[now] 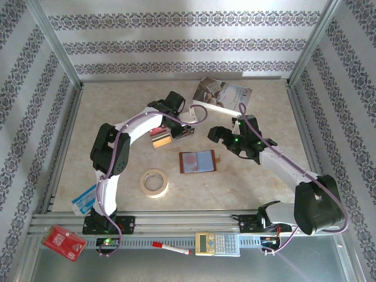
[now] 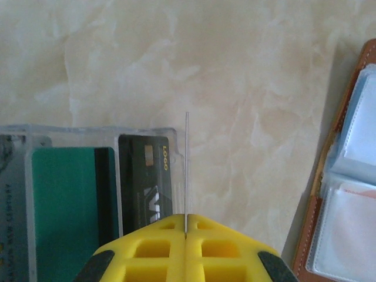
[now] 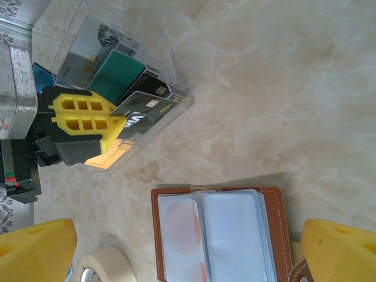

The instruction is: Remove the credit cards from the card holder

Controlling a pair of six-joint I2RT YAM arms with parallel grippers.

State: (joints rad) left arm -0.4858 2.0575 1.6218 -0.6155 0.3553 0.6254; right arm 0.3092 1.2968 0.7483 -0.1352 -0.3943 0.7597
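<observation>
The brown card holder (image 1: 198, 161) lies open on the table, its clear sleeves (image 3: 229, 235) facing up. My left gripper (image 2: 186, 226) is shut on a thin credit card (image 2: 187, 164), seen edge-on, just above a clear plastic tray (image 1: 161, 140). In that tray lie more credit cards: a teal one (image 2: 64, 205), a black one (image 2: 144, 182), a grey one (image 3: 88, 47) and an orange one (image 3: 108, 155). My right gripper (image 3: 188, 249) hangs open behind and to the right of the card holder with nothing between its fingers (image 3: 341, 252). From above, the right gripper (image 1: 218, 134) sits just beyond the holder's far right corner.
A roll of masking tape (image 1: 154, 182) lies left of the card holder. A pale book (image 1: 222, 94) rests at the back. A blue-and-white packet (image 1: 85, 200) sits by the left arm's base. A red packet (image 1: 61, 242), red pen (image 1: 170, 248) and calculator (image 1: 217, 242) line the front rail.
</observation>
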